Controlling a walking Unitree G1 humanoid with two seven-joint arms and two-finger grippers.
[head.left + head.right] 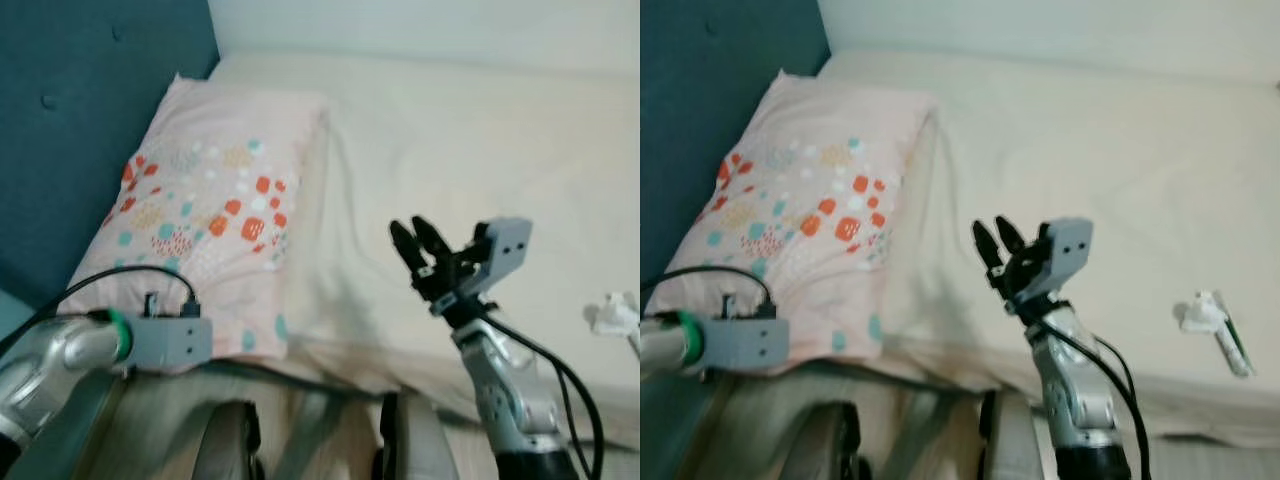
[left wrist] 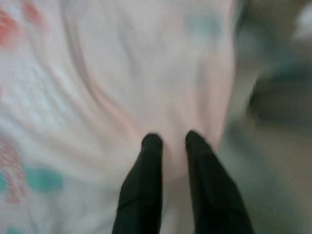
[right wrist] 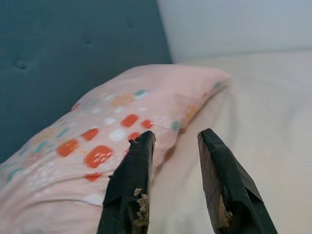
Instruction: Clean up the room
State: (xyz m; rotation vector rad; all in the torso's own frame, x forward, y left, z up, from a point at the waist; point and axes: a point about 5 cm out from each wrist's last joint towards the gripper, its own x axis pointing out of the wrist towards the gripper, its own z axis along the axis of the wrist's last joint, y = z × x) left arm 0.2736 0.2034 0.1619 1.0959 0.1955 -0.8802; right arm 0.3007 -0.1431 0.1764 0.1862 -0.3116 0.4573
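A pink pillow with red and teal spots lies at the left of the bed, against the headboard. My left gripper is at the pillow's near edge. Its fingers stand apart with nothing between the tips. The left wrist block sits against the pillow's front edge. My right gripper hangs open and holds nothing, above the cream sheet just right of the pillow. In the right wrist view the open right gripper points toward the pillow.
A teal padded headboard rises at the left, with a pale wall behind the bed. A small white object with a thin green-tipped piece lies on the sheet at the far right. The bed's front edge runs just before my legs.
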